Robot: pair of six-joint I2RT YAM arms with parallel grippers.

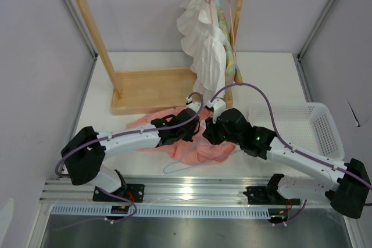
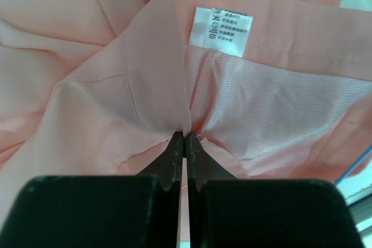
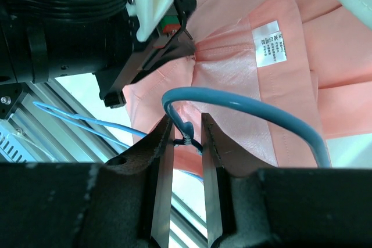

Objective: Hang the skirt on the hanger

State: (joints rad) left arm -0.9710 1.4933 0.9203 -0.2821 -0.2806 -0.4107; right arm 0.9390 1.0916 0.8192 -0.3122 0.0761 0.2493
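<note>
1 salmon-pink skirt (image 2: 116, 114), crumpled, white label (image 2: 221, 30) showing.

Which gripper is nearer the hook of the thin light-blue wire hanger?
Right. The right gripper is clamped on the light-blue wire hanger just below its hook; the left gripper is beside it, pinching the salmon-pink pleated skirt at the waistband.

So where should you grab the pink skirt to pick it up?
Probably the waistband, near the white label, coming down from above. The skirt lies crumpled and floppy, but that band looks like a firmer, stitched edge that bunches into a ridge. The left hand is pinched shut on such a fold just below the label. The right hand holds the hanger.
</note>
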